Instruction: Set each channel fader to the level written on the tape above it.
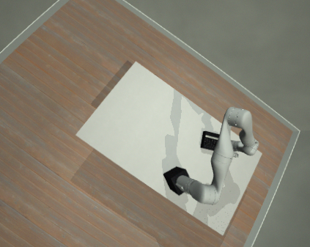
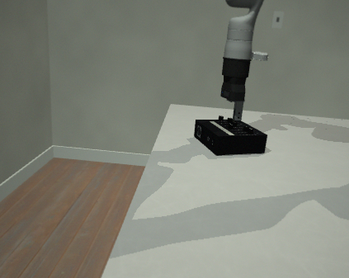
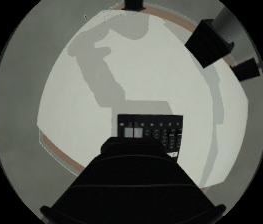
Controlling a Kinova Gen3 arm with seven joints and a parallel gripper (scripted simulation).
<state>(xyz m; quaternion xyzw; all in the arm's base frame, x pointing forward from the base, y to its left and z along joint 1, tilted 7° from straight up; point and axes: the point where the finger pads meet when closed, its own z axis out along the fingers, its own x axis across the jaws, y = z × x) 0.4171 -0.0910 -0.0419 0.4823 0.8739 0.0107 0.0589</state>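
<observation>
The black lighting desk (image 1: 209,141) (image 2: 229,136) (image 3: 149,132) stands on its feet on the white table. A white tape strip (image 2: 222,129) (image 3: 132,132) runs along its top, and small fader caps show beside it. The written levels and the cap lines are too small to read. My gripper (image 2: 238,114) is shut with nothing between the fingers. It points straight down, with its tips just above or at the desk's top among the faders. In the wrist view the gripper body hides the near part of the desk. In the top view the arm covers the desk's right side.
The white table (image 1: 136,119) (image 2: 252,195) (image 3: 72,97) stands on a wooden floor (image 1: 45,75) (image 2: 63,212). The arm's black base (image 1: 176,179) sits on the table near the desk. The table's left edge runs close to the desk in the exterior view.
</observation>
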